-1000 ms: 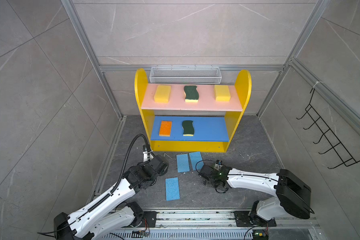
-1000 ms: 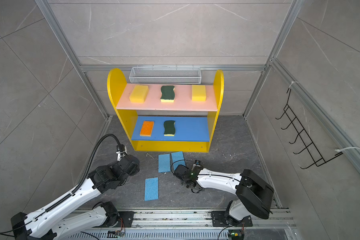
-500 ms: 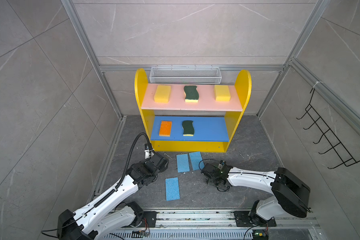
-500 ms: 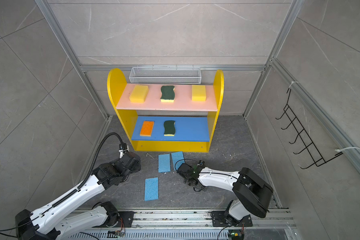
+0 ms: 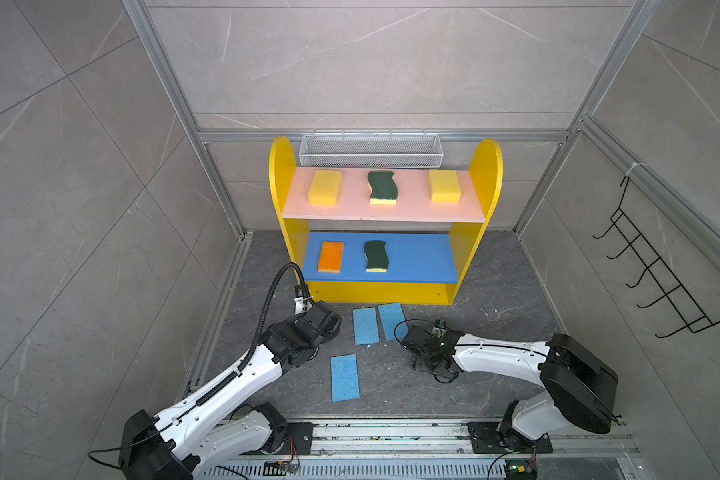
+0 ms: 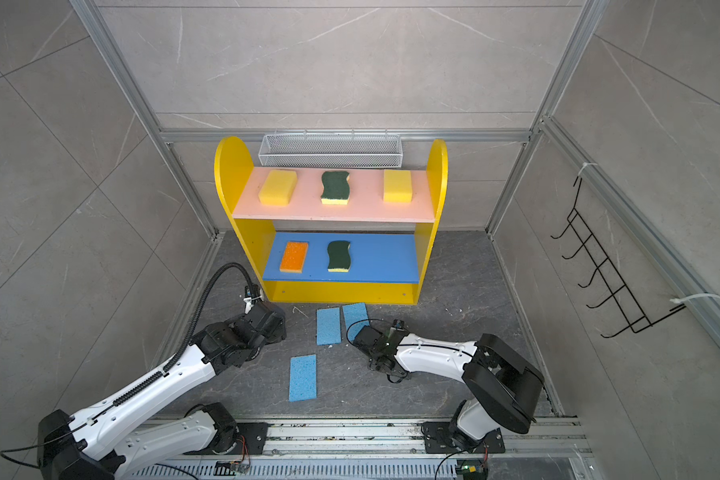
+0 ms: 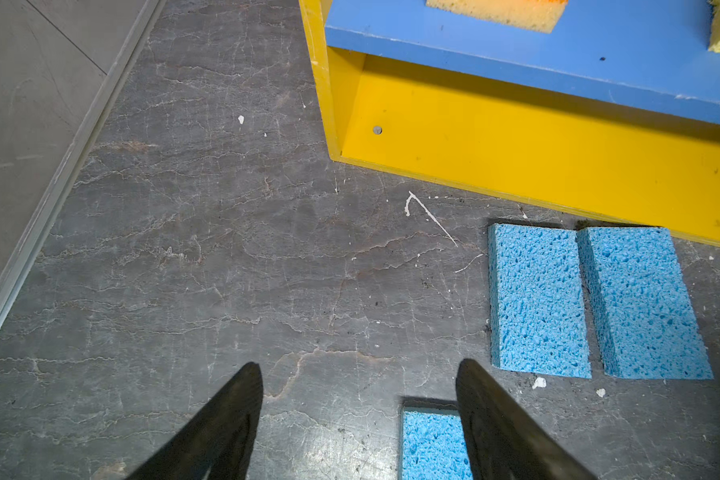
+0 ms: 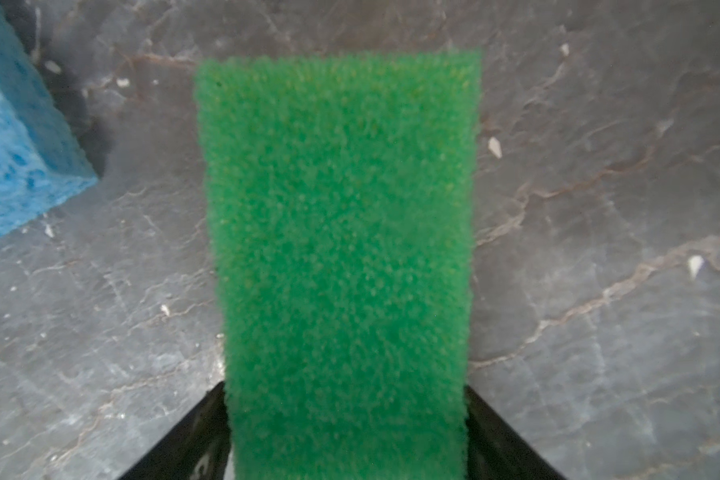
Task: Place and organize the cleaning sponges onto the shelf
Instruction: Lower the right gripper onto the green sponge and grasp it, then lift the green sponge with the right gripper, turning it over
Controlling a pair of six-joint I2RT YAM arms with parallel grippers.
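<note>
On the floor in front of the shelf (image 5: pixel 281 187), the right gripper (image 8: pixel 346 415) straddles the long sides of the bright-green-topped sponge (image 8: pixel 337 228). The left gripper (image 7: pixel 358 365), jaws apart and empty, hovers off the shelf's front left corner, near three light-blue sponges (image 5: pixel 366 331) lying before the shelf.

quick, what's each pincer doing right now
left pincer: open, empty.
right pincer: straddles the bright-green-topped rectangular sponge on the floor; gripped or not, cannot be told.
</note>
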